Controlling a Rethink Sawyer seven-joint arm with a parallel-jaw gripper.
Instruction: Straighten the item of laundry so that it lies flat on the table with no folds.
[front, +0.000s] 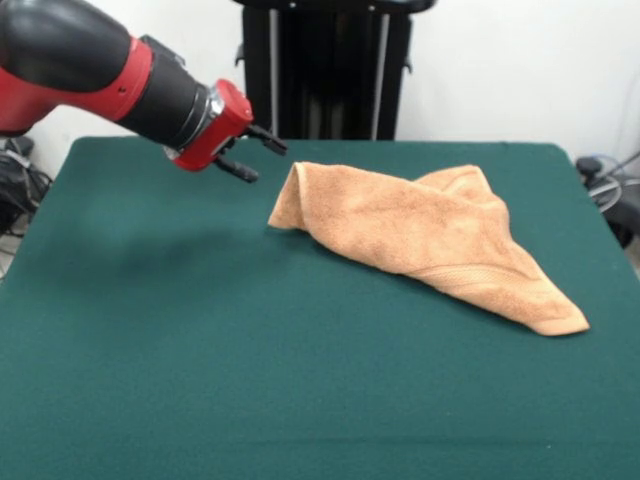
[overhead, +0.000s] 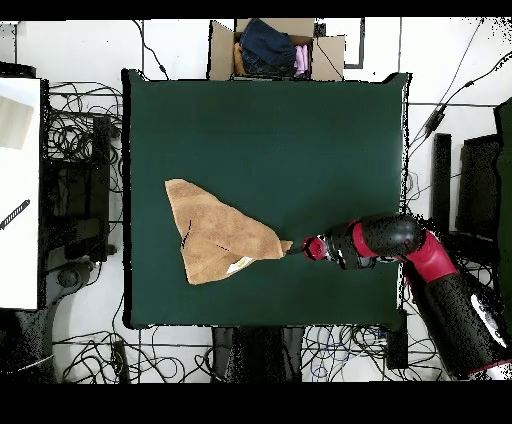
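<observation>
The item of laundry (front: 430, 235) is an orange-tan towel lying folded over on itself in a rough triangle on the green table (front: 150, 350). One point of it reaches toward the front right. From overhead, the towel (overhead: 215, 235) shows a crease and a small white label (overhead: 240, 265) near its lower edge. My gripper (front: 268, 164) hovers just beside the towel's raised left corner, open, with nothing between its fingers. In the overhead view the gripper (overhead: 297, 247) sits right at the towel's pointed right tip over the table (overhead: 300, 130).
A cardboard box (overhead: 275, 48) holding clothes stands beyond the table's top edge in the overhead view. Cables cover the floor around the table. A white surface (overhead: 18, 190) lies to the left, and dark equipment (overhead: 470, 180) to the right.
</observation>
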